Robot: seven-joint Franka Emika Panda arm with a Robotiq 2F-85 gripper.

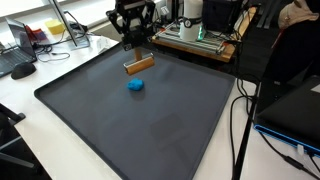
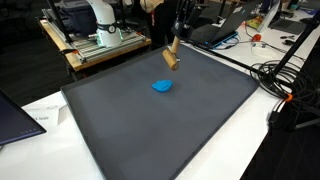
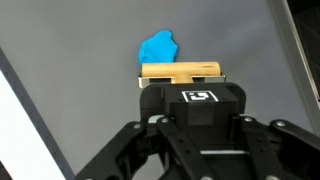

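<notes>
My gripper (image 1: 137, 55) hangs over the far part of a large dark grey mat (image 1: 150, 135) and is shut on a wooden roller (image 1: 139, 65). In an exterior view the wooden roller (image 2: 171, 56) hangs tilted well above the mat (image 2: 170, 130), below the black gripper (image 2: 175, 42). In the wrist view the wooden roller (image 3: 180, 70) shows past the black gripper body, which hides the fingertips. A small crumpled blue object (image 1: 136, 85) lies on the mat a little nearer than the roller, apart from it; it appears as the blue object (image 2: 162, 86) and the blue object (image 3: 157, 47) in the other views.
A wooden bench with electronics (image 1: 195, 35) stands behind the mat. Cables (image 1: 240, 110) hang along one side, beside a laptop (image 1: 295, 110). A white machine on a rack (image 2: 100, 30) and a cable bundle (image 2: 285, 85) border the mat; white table edge (image 2: 45, 110) lies alongside.
</notes>
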